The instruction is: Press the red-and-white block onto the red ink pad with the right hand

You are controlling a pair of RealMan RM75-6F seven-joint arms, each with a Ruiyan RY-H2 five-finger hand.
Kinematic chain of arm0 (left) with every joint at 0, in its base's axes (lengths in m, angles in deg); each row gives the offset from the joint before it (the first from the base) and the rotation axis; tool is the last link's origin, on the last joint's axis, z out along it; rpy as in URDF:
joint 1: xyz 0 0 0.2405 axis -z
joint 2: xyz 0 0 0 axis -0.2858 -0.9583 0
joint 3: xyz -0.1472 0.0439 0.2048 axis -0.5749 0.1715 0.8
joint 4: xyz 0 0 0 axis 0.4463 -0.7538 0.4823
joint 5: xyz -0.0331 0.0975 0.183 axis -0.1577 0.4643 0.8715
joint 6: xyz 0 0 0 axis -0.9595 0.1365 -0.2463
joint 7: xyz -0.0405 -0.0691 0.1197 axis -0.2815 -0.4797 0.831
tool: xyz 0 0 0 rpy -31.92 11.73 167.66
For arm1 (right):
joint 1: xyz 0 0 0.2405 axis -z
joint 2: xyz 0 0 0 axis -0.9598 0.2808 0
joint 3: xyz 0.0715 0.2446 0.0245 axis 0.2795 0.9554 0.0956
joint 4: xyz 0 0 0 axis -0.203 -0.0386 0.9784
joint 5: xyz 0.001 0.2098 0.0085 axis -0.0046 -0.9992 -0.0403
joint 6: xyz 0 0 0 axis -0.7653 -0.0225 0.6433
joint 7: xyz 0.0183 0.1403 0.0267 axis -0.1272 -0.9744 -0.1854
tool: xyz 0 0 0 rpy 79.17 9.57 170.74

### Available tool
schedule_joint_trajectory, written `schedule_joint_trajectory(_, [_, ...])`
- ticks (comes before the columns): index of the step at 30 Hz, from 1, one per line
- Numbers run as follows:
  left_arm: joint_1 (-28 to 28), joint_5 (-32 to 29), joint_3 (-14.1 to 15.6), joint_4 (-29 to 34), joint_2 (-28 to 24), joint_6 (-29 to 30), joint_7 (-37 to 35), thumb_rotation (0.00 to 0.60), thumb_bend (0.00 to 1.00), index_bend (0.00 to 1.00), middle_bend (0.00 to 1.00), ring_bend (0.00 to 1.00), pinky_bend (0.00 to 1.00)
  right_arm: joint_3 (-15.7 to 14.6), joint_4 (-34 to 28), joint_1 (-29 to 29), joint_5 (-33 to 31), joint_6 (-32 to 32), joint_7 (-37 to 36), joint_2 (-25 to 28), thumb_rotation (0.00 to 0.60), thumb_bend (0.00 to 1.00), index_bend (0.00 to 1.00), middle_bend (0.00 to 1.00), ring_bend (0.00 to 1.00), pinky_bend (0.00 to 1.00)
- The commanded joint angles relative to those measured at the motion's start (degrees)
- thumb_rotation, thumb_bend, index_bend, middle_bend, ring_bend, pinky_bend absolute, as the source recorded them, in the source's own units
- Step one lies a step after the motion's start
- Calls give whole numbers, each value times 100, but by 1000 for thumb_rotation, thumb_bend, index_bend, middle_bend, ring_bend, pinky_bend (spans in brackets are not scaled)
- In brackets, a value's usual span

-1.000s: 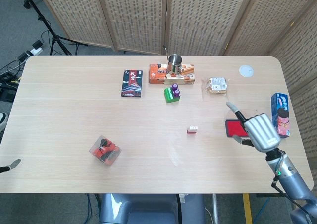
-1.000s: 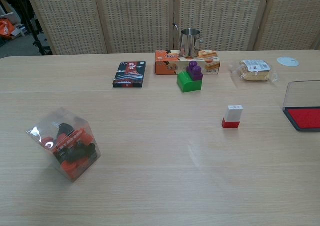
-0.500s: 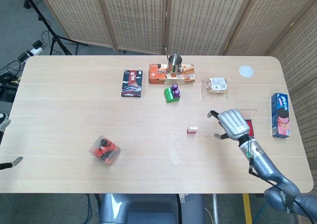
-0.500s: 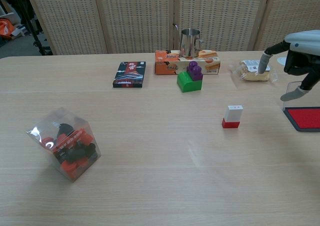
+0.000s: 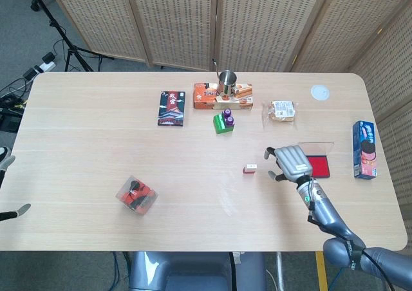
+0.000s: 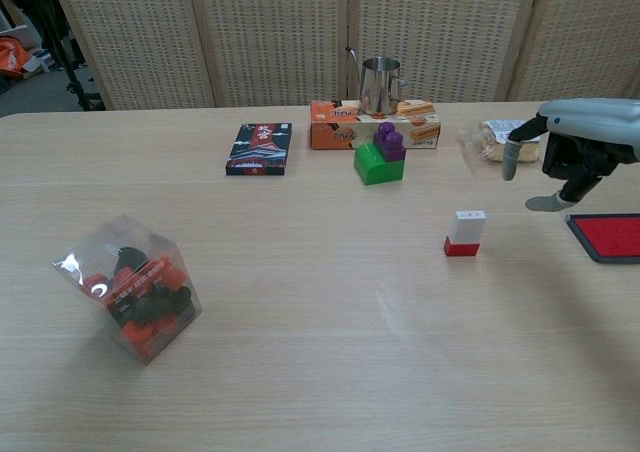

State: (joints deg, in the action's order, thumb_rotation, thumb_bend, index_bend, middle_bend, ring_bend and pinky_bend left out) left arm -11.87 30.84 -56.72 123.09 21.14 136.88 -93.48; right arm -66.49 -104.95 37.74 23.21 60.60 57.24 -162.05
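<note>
The small red-and-white block [image 5: 250, 168] [image 6: 466, 233] stands upright on the table, red base down. My right hand [image 5: 290, 162] [image 6: 570, 152] hovers just to its right, fingers apart and holding nothing, a short gap from the block. The red ink pad [image 5: 318, 165] [image 6: 610, 236] lies in its open black case beyond the hand, at the right. Only two fingers of my left hand [image 5: 16, 212] show at the table's left edge in the head view.
A clear box of red and black pieces [image 5: 136, 195] sits front left. At the back stand a dark card box [image 5: 171, 107], a green-and-purple block [image 5: 224, 121], a snack box with a steel cup [image 5: 226, 83], a wrapped snack [image 5: 282, 111], a white disc [image 5: 320, 92], a cookie pack [image 5: 365, 149].
My right hand has swept left from over the ink pad toward the block and dropped lower in the chest view. The block and pad have not moved.
</note>
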Motion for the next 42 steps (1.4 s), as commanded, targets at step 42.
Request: schedule_joint_trajectory(42, [5,28,16,-72,-79,-38,-285,600,0,0,0,0,0,-243,785,-618,-1011,486,1227,-1295,600,363,409,964,1000,1000])
